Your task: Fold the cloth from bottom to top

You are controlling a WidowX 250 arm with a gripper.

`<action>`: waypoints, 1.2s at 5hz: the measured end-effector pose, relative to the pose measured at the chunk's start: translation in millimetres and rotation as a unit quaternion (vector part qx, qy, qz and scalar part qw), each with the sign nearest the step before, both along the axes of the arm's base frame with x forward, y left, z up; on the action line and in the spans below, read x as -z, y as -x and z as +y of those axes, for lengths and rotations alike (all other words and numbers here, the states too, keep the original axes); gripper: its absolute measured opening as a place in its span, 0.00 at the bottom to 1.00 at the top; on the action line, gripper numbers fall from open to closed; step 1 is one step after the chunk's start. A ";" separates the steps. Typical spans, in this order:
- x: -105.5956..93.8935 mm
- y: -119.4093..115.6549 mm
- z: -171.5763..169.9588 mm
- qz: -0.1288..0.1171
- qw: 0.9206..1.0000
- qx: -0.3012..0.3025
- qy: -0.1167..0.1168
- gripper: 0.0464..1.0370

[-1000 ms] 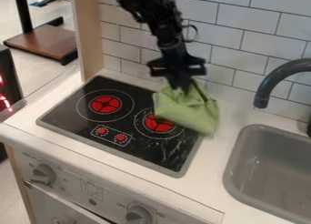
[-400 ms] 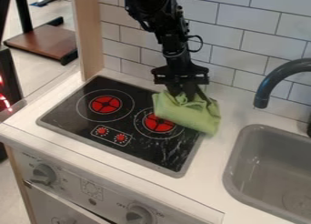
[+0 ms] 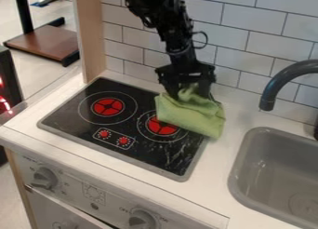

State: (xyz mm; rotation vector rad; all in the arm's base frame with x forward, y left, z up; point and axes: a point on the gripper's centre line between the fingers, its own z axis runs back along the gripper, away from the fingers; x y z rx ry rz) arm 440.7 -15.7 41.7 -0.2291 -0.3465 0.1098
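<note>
Pincer [image 3: 188, 94] has spread, straddling the cloth's [image 3: 194, 115] peak.

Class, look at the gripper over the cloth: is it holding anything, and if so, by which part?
Nothing looks held: the gripper has its jaws apart, with the bunched top of the cloth between them.

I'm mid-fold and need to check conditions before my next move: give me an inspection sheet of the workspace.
Surface: white counter, black stovetop set in it.
Job's things: green cloth, rumpled, spanning stovetop and counter, partly over the right burner; fold progress unclear.
Clutter: dark item cut off at right edge, unidentifiable.
Gripper: fingers apart, cloth's raised top between them.
Cables: small black loop beside the arm.
Surroundings: tiled wall, faucet, gray sink.
</note>
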 end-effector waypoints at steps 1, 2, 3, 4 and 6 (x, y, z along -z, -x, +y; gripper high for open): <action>-8.7 1.1 -0.6 -0.007 1.000 0.005 0.002 0.97; -26.9 2.3 -3.5 -0.020 1.000 0.012 0.008 0.96; -58.0 8.1 -4.2 -0.052 0.998 0.016 0.010 0.96; -78.8 18.0 -4.4 -0.072 0.997 0.014 0.023 0.96; -98.7 50.8 -8.8 -0.099 0.993 0.043 0.048 0.96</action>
